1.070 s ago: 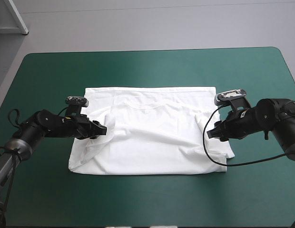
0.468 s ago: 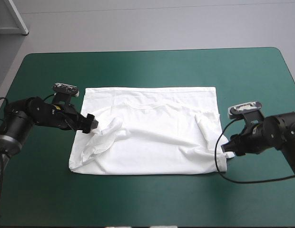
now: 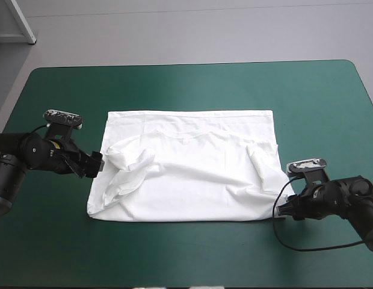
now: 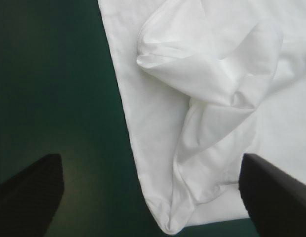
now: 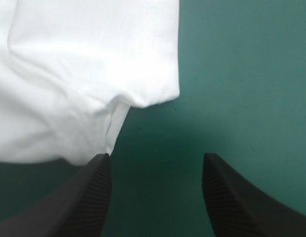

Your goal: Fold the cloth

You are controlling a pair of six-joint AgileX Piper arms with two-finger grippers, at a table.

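Both arms have drawn outward since the earlier pictures. The left claw (image 3: 97, 163), with its two broad black fin-shaped fingers, earlier lay on the sleeve of the white short-sleeved cloth T-shirt (image 3: 192, 180). It now sits off the garment's left edge, in the left middle of the high view, over the cover. The right claw (image 3: 281, 211) has slid toward the lower right and lies just beside the T-shirt's near right corner.

We see both claws spread. In the left wrist view the left claw (image 4: 150, 158) has its fingers wide apart, with the T-shirt's side edge and near left corner ahead of and between them. In the right wrist view the right claw (image 5: 154, 156) is likewise spread, with a rounded corner of the T-shirt just ahead of its fingers.

The T-shirt rests mostly flat at the centre of the counter, its far edge straight. The left sleeve (image 3: 129, 161) is turned inward in a rumpled, puffed lump. The right sleeve (image 3: 258, 158) is folded inward too, but flatter.

The counter's smooth teal-green cover (image 3: 186, 84) shows on every side of the T-shirt. It has rounded far corners and is brighter toward the upper middle. Beyond its far edge, along the top of the high view, runs plain grey floor (image 3: 204, 30). A white slanted frame (image 3: 18, 21) cuts across the upper left corner.
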